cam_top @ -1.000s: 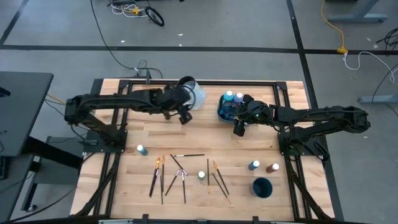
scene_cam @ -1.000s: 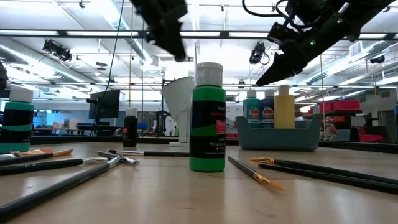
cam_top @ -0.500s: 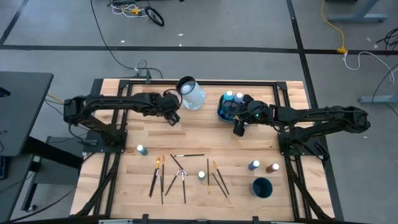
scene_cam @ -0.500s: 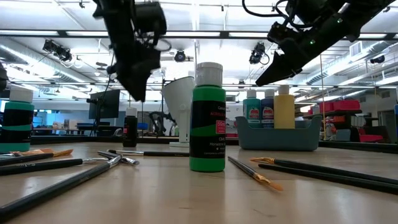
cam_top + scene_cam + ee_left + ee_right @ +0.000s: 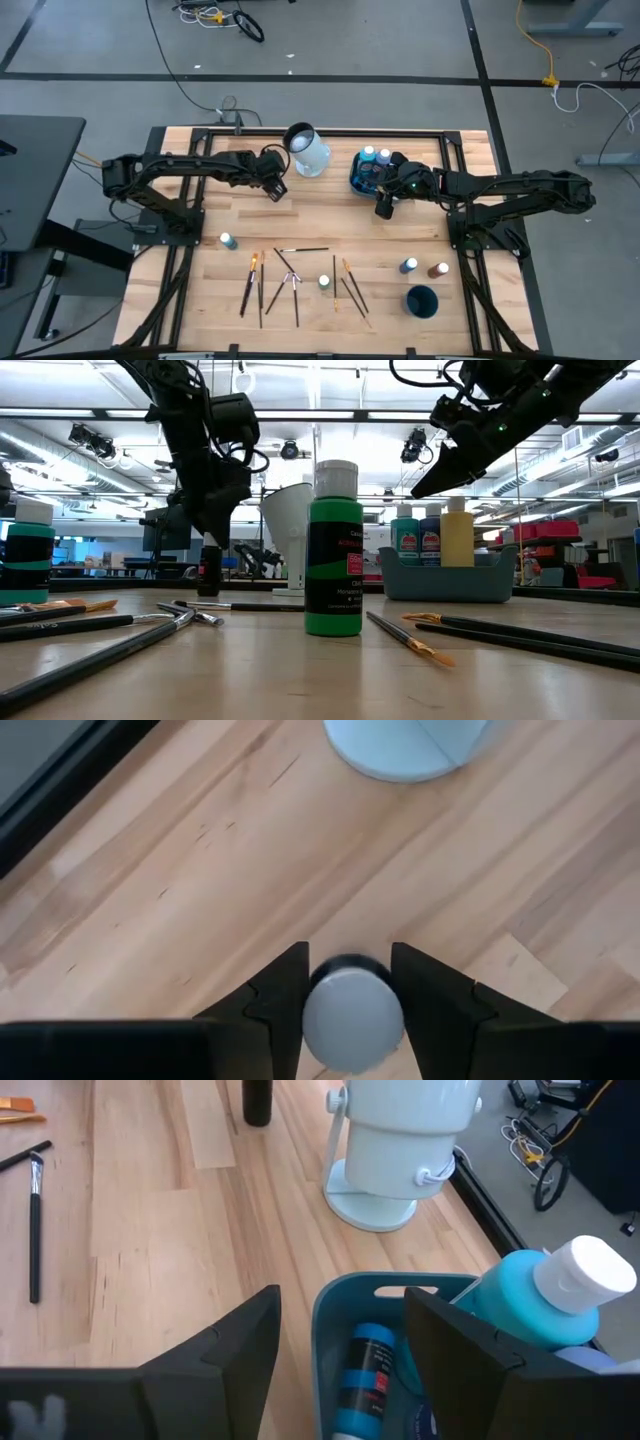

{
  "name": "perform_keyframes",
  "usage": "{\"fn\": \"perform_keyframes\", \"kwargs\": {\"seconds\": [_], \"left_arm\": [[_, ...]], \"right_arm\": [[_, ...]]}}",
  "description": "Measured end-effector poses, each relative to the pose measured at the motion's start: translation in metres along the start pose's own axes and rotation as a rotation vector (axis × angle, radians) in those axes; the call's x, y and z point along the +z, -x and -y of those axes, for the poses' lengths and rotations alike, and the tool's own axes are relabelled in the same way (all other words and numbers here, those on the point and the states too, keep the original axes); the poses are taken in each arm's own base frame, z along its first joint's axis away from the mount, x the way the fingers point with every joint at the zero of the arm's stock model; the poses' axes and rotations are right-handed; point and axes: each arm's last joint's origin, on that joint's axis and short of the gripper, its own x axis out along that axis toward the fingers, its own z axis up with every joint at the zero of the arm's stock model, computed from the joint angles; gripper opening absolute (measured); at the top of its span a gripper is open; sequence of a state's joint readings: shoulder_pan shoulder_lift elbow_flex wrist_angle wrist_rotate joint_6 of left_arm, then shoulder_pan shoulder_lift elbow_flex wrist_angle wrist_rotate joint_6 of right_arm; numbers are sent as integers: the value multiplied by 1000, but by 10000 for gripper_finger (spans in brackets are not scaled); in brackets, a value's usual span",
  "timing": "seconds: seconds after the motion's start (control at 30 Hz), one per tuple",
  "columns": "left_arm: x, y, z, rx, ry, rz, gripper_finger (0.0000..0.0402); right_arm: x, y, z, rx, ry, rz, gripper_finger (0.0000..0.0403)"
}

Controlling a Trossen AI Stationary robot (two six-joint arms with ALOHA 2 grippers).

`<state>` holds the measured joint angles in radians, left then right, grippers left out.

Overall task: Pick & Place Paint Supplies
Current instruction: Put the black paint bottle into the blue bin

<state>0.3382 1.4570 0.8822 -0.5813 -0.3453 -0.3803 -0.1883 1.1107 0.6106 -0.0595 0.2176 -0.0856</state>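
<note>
Down low, the left gripper (image 5: 348, 990) has its fingers apart on either side of an upright paint bottle (image 5: 352, 1018), white cap up and long axis vertical; whether the pads touch it cannot be told. That bottle stands on the table (image 5: 220, 205) near the pale jug (image 5: 307, 150). Farther out, the right gripper (image 5: 340, 1340) hangs open above the teal tub (image 5: 345, 1294), which holds other bottles, one lying flat.

The left gripper (image 5: 348, 1010) hides the body of a white-capped bottle (image 5: 352, 1020).
</note>
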Motion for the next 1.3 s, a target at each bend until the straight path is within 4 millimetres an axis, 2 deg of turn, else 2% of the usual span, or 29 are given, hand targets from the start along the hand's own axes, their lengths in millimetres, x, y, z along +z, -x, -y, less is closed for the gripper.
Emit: {"fn": "perform_keyframes", "kwargs": {"seconds": [0.17, 0.33, 0.43, 0.73, 0.87, 1.0, 1.17, 1.3], "left_arm": [[0, 0, 0, 0, 0, 1, 125], [0, 2, 2, -11, -6, 3, 125], [7, 10, 11, -51, -18, 38, 125], [41, 55, 57, -294, -168, 355, 126], [52, 69, 70, -396, -219, 531, 126], [62, 79, 75, -496, -253, 665, 127], [73, 70, 86, -514, -266, 775, 126], [80, 48, 101, -525, -335, 795, 128]], "right_arm": [[0, 0, 0, -1, 0, 0, 215], [0, 0, 0, -1, 0, 0, 215], [0, 0, 0, -1, 0, 0, 215], [0, 0, 0, -1, 1, 0, 215], [-2, 0, 0, 4, 3, -20, 215], [-13, 1, -3, 75, -38, -126, 215], [-24, 3, -4, 84, -63, -250, 215], [-25, 3, -3, 76, -73, -256, 215]]}}
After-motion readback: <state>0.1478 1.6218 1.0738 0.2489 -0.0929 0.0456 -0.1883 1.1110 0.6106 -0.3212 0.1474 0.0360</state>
